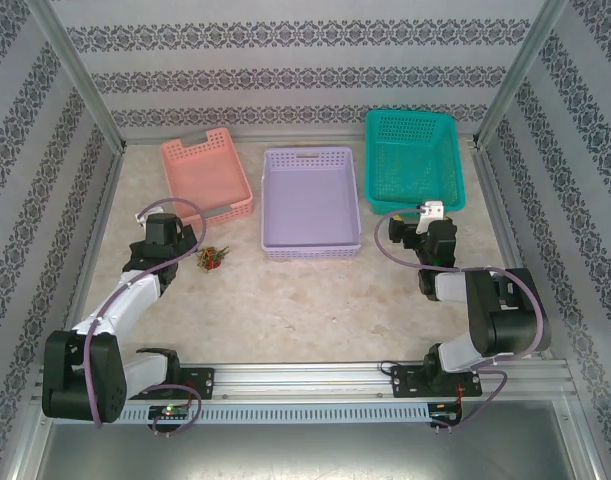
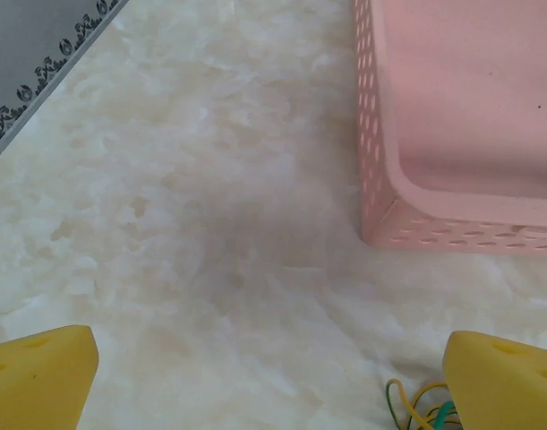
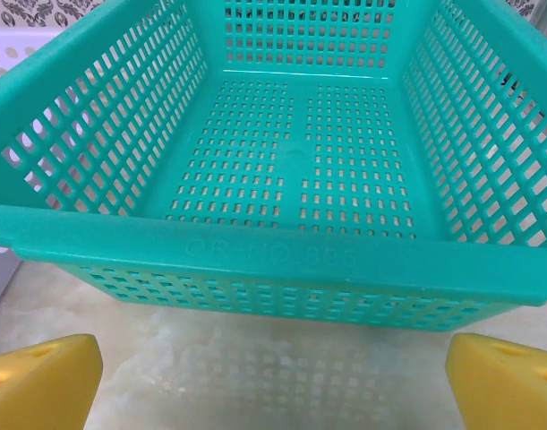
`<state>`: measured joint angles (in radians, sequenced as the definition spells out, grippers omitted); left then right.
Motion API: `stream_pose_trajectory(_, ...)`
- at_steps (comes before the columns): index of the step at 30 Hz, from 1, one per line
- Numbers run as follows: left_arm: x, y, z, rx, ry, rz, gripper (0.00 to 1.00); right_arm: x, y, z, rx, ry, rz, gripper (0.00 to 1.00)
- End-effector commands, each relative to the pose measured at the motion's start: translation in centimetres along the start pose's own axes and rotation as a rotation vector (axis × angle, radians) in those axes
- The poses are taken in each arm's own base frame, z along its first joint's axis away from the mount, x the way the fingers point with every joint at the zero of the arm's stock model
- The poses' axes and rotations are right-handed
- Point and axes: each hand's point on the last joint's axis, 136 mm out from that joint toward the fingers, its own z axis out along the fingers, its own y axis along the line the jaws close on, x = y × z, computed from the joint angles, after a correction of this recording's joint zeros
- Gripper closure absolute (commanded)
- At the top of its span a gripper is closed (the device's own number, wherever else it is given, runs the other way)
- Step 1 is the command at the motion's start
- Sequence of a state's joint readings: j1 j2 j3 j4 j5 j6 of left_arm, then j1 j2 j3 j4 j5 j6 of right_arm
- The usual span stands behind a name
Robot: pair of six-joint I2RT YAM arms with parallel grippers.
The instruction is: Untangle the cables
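Lying bundled on the table [image 1: 315,300], the cables [image 1: 212,259] show from above. Left gripper [image 2: 273,376] gapes, glimpsing yellow-green loops; right gripper [image 3: 273,376], also spread, faces the teal basket [image 3: 255,255].

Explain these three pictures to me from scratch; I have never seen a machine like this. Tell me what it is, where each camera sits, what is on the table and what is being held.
Two robot arms are bolted to the near edge of a table. The overhead picture looks down from above and behind them. The other two pictures come from cameras on the wrists; the yellow blocks are fingertip pads.

On the table stand a pink basket, a lilac basket and a teal basket. A small tangle of coloured cables lies beside the left gripper. The right gripper faces the teal basket. Both grippers are open and hold nothing.
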<state>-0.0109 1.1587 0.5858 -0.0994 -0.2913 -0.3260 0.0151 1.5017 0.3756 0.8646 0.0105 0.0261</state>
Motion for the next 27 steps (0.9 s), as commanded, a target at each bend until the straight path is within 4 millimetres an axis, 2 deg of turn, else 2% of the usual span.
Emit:
stream_pose_trajectory(1,-1.01,0.82,-1.0,0.005,-0.086,-0.053,0.01,-0.87,-0.26,0.21,0.002,-0.028,0.006,0.02)
stream_pose_trajectory(10,-1.13,1.5,-1.79,0.008,-0.114,-0.06,0.01,-0.85,-0.23,0.22,0.002,-0.028,0.005,0.02)
stream_pose_trajectory(27,-1.7,1.08,-1.89,0.084,-0.113,-0.04,0.01,-0.89,-0.26,0.22,0.003,-0.029,0.008,0.02)
